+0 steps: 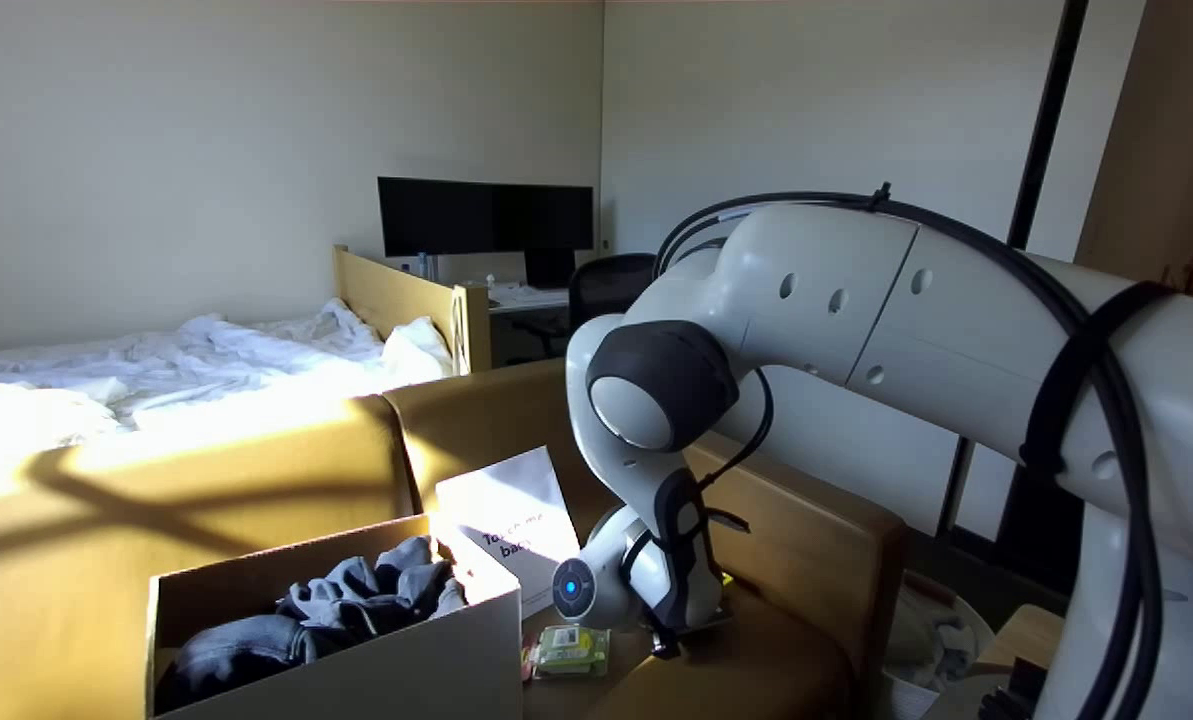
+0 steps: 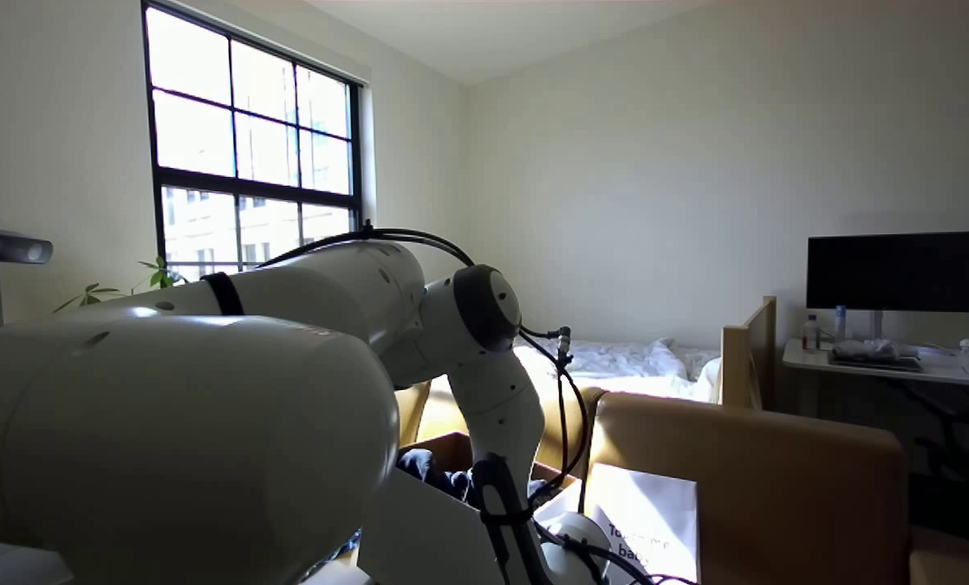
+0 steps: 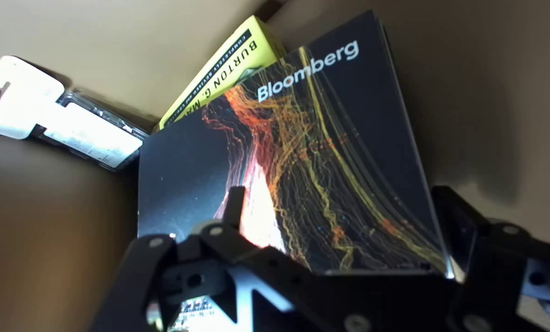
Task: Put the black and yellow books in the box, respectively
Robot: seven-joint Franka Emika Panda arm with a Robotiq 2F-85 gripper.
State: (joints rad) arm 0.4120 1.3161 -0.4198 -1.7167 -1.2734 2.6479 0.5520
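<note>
The black book [image 3: 348, 138], lettered "Bloomberg", lies on top of the yellow book [image 3: 224, 69], which pokes out along its upper left edge in the wrist view. My gripper [image 3: 338, 193] is spread wide over the black book, open and holding nothing. One finger [image 3: 234, 207] stands over the cover; the opposite one is just outside the book's right edge. Whether either touches it I cannot tell. In an exterior view the arm hides most of the books on the sofa seat. The cardboard box [image 1: 376, 670], with dark clothes inside, shows in both exterior views.
A white printed sheet or bag [image 1: 511, 520] leans upright between box and sofa back. Small green packs [image 1: 568, 650] lie on the seat beside the box. A white-tagged package [image 3: 90, 133] is left of the books. The sofa armrest [image 1: 806, 490] rises behind the wrist.
</note>
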